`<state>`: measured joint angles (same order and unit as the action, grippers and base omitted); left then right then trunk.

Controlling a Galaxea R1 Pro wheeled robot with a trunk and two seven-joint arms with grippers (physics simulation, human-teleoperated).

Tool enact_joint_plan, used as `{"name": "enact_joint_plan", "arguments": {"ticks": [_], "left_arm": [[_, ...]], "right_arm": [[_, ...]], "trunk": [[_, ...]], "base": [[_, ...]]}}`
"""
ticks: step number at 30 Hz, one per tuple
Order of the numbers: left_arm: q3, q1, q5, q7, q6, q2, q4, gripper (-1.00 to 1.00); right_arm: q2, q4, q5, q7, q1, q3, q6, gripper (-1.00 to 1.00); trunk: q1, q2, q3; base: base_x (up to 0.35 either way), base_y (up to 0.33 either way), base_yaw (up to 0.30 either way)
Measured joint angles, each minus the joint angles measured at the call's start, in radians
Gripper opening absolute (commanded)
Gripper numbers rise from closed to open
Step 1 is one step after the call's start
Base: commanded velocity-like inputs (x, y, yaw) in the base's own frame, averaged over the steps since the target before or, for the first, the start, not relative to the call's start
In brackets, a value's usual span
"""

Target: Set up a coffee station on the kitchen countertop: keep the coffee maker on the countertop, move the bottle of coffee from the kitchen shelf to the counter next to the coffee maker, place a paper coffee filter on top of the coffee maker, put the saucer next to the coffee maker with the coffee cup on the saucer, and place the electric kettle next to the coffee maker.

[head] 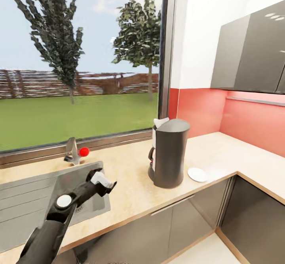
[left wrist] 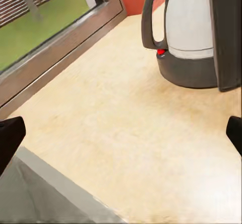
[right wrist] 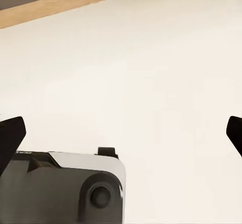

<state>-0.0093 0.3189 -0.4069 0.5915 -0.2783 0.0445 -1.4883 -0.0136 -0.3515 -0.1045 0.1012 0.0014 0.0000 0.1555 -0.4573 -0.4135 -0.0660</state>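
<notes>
Beside coffee maker (head: 170, 153) — saucer (head: 197, 174); L fingers (left wrist: 11, 138) apart.

A home kitchen: the left gripper (head: 106, 181) is hovering over a light wood countertop (head: 130, 184), a steel sink (head: 27, 200) just beneath and behind it, a coffee maker (head: 170, 153) ahead, dark cabinets (head: 249, 54) hanging beyond, a garden window (head: 79, 58) alongside.

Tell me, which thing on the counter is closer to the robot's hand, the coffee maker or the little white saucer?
The coffee maker: it stands between the left gripper and the saucer.
</notes>
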Motion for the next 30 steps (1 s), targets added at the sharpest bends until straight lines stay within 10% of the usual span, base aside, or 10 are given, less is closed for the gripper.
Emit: {"name": "enact_joint_plan", "arguments": {"ticks": [1, 8, 30], "left_arm": [[0.001, -0.093, 0.039, -0.023, 0.141, -0.001, 0.002, 1.0], [0.004, -0.181, 0.15, -0.077, 0.195, 0.005, 0.011, 1.0], [-0.002, -0.23, 0.171, -0.085, 0.303, 0.001, 0.011, 1.0]], "right_arm": [[0.0, 0.0, 0.0, 0.0, 0.0, 0.0, 0.0, 1.0], [0.001, 0.0, 0.0, 0.0, 0.0, -0.001, 0.001, 1.0], [-0.001, 0.0, 0.001, 0.002, 0.0, -0.008, 0.001, 1.0]], "trunk": [[0.0, 0.0, 0.0], [0.0, 0.0, 0.0], [-0.001, 0.0, 0.0]], "base": [[0.0, 0.0, 0.278], [0.0, 0.0, 0.278], [-0.183, -0.135, 0.278]]}}
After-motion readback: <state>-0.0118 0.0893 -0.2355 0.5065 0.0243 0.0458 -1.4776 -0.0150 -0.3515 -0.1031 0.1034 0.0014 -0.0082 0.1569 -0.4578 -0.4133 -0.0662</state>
